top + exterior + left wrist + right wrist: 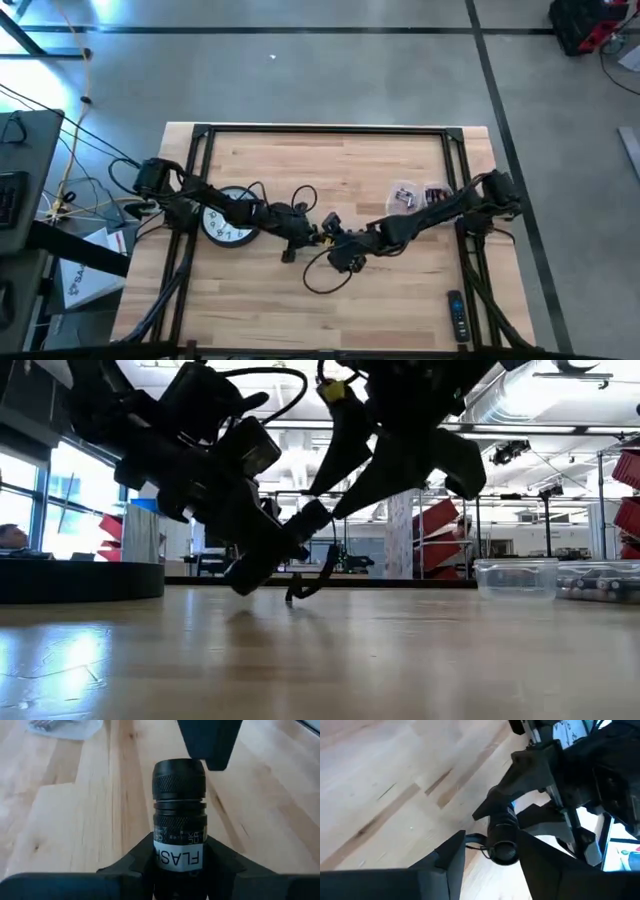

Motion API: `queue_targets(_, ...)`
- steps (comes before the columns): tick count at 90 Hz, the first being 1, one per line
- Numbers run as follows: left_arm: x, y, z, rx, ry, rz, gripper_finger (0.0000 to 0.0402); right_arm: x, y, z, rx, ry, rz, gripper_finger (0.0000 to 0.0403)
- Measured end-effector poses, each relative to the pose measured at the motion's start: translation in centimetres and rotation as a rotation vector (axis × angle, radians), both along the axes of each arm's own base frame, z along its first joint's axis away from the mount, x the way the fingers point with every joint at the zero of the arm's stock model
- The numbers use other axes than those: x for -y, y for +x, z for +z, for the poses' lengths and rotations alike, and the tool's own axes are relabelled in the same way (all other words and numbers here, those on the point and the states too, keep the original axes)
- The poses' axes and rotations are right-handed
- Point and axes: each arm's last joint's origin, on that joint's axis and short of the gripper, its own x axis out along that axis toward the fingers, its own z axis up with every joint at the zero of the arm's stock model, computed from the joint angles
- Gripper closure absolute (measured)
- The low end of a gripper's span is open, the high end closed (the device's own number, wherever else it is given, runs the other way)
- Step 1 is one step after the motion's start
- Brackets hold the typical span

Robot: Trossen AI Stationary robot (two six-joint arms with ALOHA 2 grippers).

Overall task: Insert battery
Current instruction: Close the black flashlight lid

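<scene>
flashlight sits clamped in the left gripper, held off the table near its middle, where the two arms meet in the high view. a white label on its black body reads "flash" in large dark letters, cut off at the edge by the gripper's fingers; smaller print sits on the band above it but is too fine to make out. the knurled end of the flashlight points away from the left wrist toward the right gripper, whose dark finger shows just past that end in the left wrist view. in the right wrist view the flashlight's round end sits between the right gripper's two fingers, which stand apart on either side of it with a gap showing only at its left side. the left arm reaches in from the table's left edge over a clock with a white face and black numerals, and slopes down toward the centre. the right arm comes from the right edge, bent low, its wrist turned toward the left gripper. two clear containers lie beside the right arm on the far right part of the table, and a remote control lies near the table's front right corner. in the low view both grippers hang tilted just above the wood.
</scene>
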Motion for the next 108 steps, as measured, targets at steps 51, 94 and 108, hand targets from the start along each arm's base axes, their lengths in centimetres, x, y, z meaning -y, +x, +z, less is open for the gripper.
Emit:
queue_targets(51,0.0,0.0,0.0,0.007,0.016,-0.008,0.0302,1.7,0.5,-0.1,-0.013,0.015,-0.005,0.0268)
queue_targets(94,0.0,0.0,0.1,0.015,0.036,-0.013,0.0302,1.9,0.6,-0.2,-0.002,0.087,-0.065,0.0300)
queue_targets(108,-0.1,0.0,0.1,0.016,0.046,-0.014,0.0302,1.9,0.6,-0.2,0.004,0.122,-0.097,0.0325)
